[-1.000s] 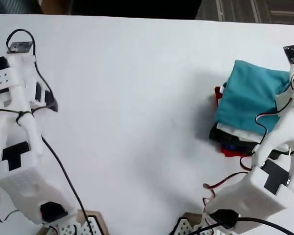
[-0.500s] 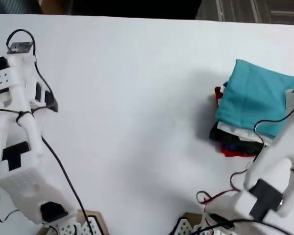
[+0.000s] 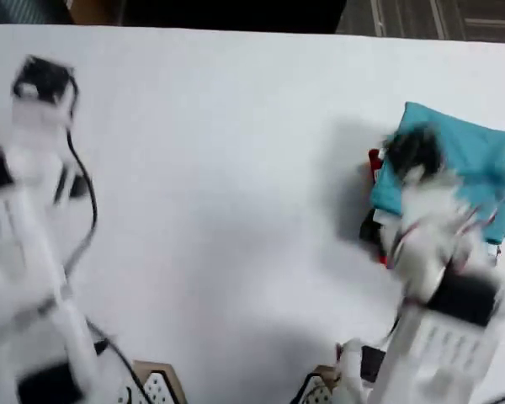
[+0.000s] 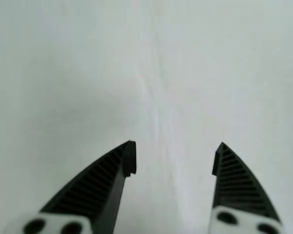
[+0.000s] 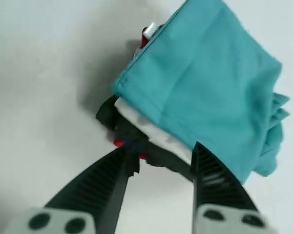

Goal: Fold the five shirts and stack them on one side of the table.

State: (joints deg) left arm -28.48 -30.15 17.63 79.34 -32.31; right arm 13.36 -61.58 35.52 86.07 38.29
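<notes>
Right wrist view gave the detail. The right fingers [image 5: 107,187] were spread wide w/ a clear gap btwn the tips, hanging over the stack of shirts [image 5: 176,112]; whether they touched it I couldn't tell. The teal shirt [image 5: 210,73] lay folded on top, its right-hand edge rumpled into small folds. Under it came a white layer [image 5: 154,130], then a black one [image 5: 132,139], and a bit of red [image 5: 118,143] at the very bottom. The stack's near corner sat just ahead of the fingertips, in line w/ the gap. The black and red edges poked out right beside one tip, and the teal cloth ran on past the other.

The high view couldn't give that. There the right arm [image 3: 442,252] was smeared across the near part of the stack, so its fingers weren't readable. It did give the layout the wrist cams missed: the stack sat at one side of the white surface [image 3: 236,168], w/ the teal shirt uppermost and dark and red edges peeking out beneath. The left arm [image 3: 25,219] stood at the opposite side, well apart from the shirts.

Left wrist view: the left fingers [image 4: 102,183] were spread wide too, w/ plain white surface ahead of them and btwn the tips.
</notes>
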